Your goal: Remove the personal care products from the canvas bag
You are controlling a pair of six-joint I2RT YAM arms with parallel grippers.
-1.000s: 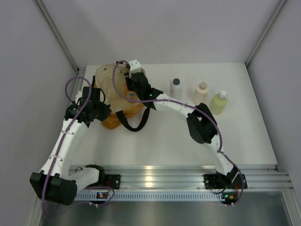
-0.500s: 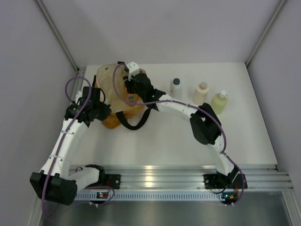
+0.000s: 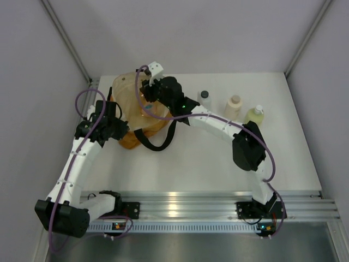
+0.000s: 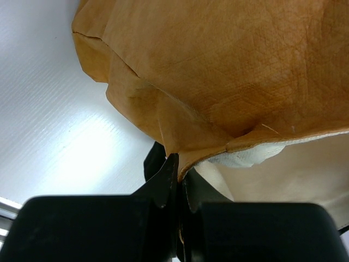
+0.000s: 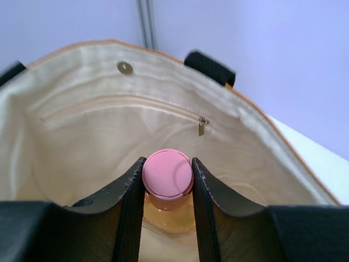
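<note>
Since a second ago the right arm's elbow has swung rightward. Its tool [image 5: 167, 164] pinches the orange-pink plastic bottle with a round pink cap [image 5: 166, 210] inside the mustard-tan canvas tote bag [image 3: 126, 93]. The left tool [image 4: 175, 177] is pressed together on the bag's rim, while a white dark-capped bottle [image 3: 204, 100], a beige bottle [image 3: 233, 106] and a yellow-green pump bottle [image 3: 254, 115] stand on the white desk [image 3: 218, 158], their print too small to read.

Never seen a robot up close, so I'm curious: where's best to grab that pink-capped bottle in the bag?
Grip the pink-capped bottle at its neck, just under the cap, coming down through the open mouth of the canvas bag. It is being lifted with lining all round, so only its top is reachable. The right gripper has a finger on each side there.
</note>
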